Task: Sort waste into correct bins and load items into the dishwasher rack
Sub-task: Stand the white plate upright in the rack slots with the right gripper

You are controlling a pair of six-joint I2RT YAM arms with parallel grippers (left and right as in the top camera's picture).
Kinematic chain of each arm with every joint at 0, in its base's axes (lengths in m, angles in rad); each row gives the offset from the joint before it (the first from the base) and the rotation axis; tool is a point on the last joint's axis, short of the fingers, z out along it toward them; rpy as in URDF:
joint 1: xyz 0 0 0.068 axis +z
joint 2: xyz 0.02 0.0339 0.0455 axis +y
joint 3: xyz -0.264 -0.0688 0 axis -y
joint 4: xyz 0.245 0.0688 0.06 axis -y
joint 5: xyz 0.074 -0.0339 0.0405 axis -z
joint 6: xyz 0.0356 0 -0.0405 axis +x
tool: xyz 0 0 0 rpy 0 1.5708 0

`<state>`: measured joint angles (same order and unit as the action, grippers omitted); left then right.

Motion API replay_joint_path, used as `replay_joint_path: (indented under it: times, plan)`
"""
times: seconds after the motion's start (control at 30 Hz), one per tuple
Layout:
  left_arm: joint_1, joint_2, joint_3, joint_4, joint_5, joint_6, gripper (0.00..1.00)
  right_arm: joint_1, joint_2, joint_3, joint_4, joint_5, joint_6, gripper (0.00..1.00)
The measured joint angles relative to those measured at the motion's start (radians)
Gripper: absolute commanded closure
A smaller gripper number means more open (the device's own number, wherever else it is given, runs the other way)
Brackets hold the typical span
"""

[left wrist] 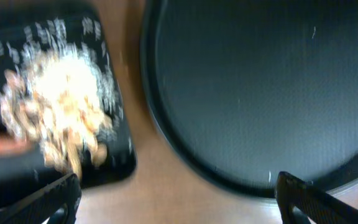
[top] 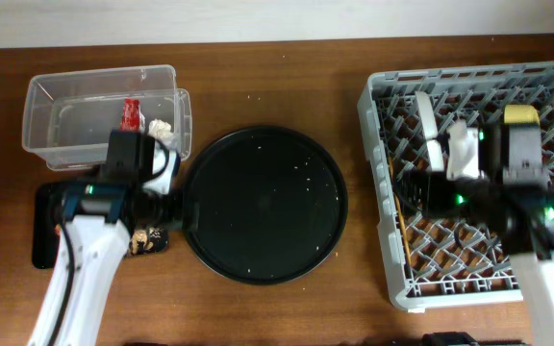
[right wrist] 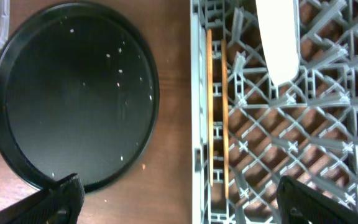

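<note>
Left gripper (left wrist: 179, 202) wide open, empty, over the strip of table between the flat black tray (left wrist: 114, 155) and the large round black tray (left wrist: 260, 93). Beige food scraps (left wrist: 58, 112) are piled on the flat tray, ahead and left of the left finger; view is blurred. In overhead the clear tub (top: 65, 115) sits just beyond the left wrist, with the red snack wrapper (top: 131, 112) and white tissue (top: 160, 126) inside it.

Right gripper (right wrist: 185, 202) also spread wide, nothing held, above the near-left wall of the dishwasher rack (right wrist: 316, 143). Two wooden chopsticks (right wrist: 217, 112) lie side by side in the rack, straight ahead of the gripper and along that wall. Pale plate (right wrist: 278, 37) stands on edge between the pegs, further ahead and to the right. Yellow bowl (top: 521, 114) is at the rack's far side, mostly hidden by the right arm. Round tray lies left of this gripper, speckled with crumbs.
</note>
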<state>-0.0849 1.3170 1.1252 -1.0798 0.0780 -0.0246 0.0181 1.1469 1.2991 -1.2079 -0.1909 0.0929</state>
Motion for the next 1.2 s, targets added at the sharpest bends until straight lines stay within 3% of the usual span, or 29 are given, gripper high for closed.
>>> replay_joint_path:
  times: [0.07,0.2,0.57,0.8,0.93,1.2]
  plan:
    - [0.0,-0.142,-0.116,0.101,0.001,-0.003,0.01,0.0,-0.185,-0.184,0.095,0.039,0.0,0.02]
    - [0.0,-0.427,-0.235,0.149,0.001,-0.024,0.01,0.0,-0.399,-0.288,0.094,0.063,0.0,0.02]
    - [0.0,-0.445,-0.239,0.157,0.0,-0.025,0.01,0.0,-0.353,-0.321,0.072,0.079,-0.004,0.02]
    - [0.0,-0.447,-0.245,0.158,0.0,-0.025,0.01,0.016,-0.93,-0.822,0.492,0.107,-0.011,0.02]
    - [0.0,-0.448,-0.247,0.158,0.0,-0.025,0.01,0.016,-1.104,-0.998,0.718,0.114,-0.012,0.02]
    - [0.0,-0.448,-0.247,0.157,0.0,-0.025,0.01,0.041,-1.134,-1.259,1.205,0.195,-0.039,0.02]
